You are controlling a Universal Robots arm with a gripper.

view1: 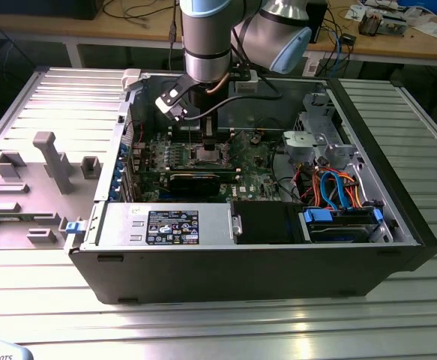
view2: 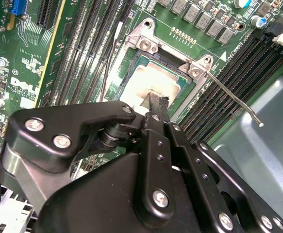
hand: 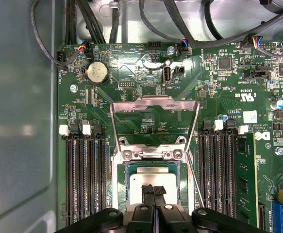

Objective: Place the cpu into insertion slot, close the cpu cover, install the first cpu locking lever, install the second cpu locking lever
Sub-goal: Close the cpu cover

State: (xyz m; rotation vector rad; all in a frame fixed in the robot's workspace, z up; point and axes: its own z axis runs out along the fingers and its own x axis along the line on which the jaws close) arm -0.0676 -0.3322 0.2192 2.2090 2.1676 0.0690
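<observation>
**Gripper and socket, seen from the fingertips outward.** The gripper (hand: 154,190) points down into the open computer case (view1: 278,262). Its two black fingertips (hand: 148,189) are drawn together with nothing between them. In both wrist views they meet over the middle of the cpu (hand: 153,175), at its near edge. Whether they press on it cannot be told.

The cpu lies flat, silver top upward, seated within the insertion slot (hand: 117,180). It sits directly beneath the closed jaws rather than between them.

Beyond the chip, the cpu cover (hand: 153,103) stands swung back on its hinge, away from the slot. Green board shows through its square window.

In the second wrist view a thin wire locking lever (view2: 231,97) runs out from the slot's corner across the memory slots (view2: 219,82), its tip free over the case floor.

Long black memory slots flank the socket on the motherboard (hand: 228,87). A coin cell (hand: 96,72) lies farther off.

In the exterior view the arm (view1: 207,37) descends from above, and the case rests on a ribbed metal table (view1: 203,330).
</observation>
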